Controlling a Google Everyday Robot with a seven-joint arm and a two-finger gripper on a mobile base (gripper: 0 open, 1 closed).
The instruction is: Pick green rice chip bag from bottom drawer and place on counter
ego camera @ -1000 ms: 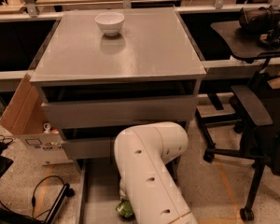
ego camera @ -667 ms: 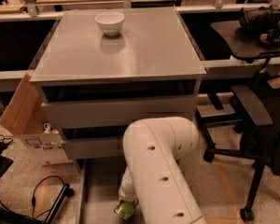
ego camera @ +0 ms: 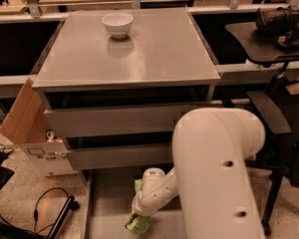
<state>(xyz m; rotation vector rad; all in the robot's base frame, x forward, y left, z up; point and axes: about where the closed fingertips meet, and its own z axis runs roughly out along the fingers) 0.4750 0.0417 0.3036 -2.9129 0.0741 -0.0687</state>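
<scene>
The counter [ego camera: 159,59] carries a white bowl [ego camera: 117,24] near its back; the end effector [ego camera: 138,218] hangs low over the bottom drawer [ego camera: 108,205].

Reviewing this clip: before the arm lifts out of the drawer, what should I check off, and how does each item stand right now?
1. Bottom drawer pulled open: ok.
2. Tool at the green rice chip bag: ok.
3. Secure grasp on the bag: cannot tell; the contact is not visible.
4. Bag lifted out of the drawer: under way, it is raised well off the drawer floor.
5. Room on the counter: ok; the white bowl sits near its far edge, away from the front.
</scene>
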